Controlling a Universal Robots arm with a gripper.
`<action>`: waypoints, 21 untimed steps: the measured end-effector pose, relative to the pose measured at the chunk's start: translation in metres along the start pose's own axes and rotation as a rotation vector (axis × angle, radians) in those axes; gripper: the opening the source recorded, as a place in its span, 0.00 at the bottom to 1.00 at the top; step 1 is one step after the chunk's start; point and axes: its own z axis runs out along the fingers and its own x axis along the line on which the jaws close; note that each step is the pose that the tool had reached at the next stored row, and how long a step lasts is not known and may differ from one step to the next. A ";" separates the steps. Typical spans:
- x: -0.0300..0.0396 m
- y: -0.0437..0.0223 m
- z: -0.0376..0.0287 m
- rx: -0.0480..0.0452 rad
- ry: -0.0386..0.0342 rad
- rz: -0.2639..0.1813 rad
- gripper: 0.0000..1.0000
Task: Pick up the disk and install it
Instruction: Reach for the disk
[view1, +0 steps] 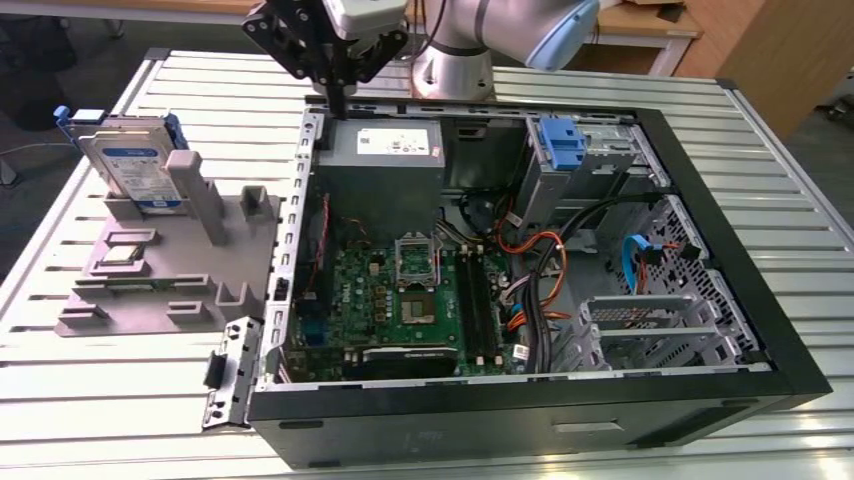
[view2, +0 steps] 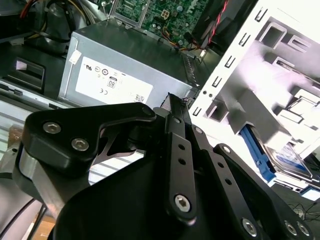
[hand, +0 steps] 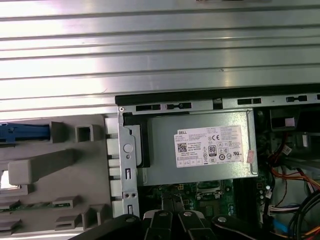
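The disk (view1: 134, 165) stands on edge in a slot of the grey fixture (view1: 147, 285) on the counter (view1: 80, 400), at the exterior view's left of the open case (view1: 771, 305). The tool (view1: 336, 108) hangs with its fingers together and empty above the case's far corner, by the power supply (view1: 387, 145), well apart from the disk. Judged from this, a good pickup calls for parted fingers squared to the disk's flat faces, centred above its top edge, and a straight lift clear of the slot.
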 end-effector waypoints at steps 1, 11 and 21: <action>0.0002 0.0000 0.0000 -0.0001 0.0000 0.000 0.10; 0.0013 -0.0001 0.0000 0.0000 0.0000 0.000 0.10; 0.0111 -0.0008 -0.0003 0.0001 0.0000 0.000 0.10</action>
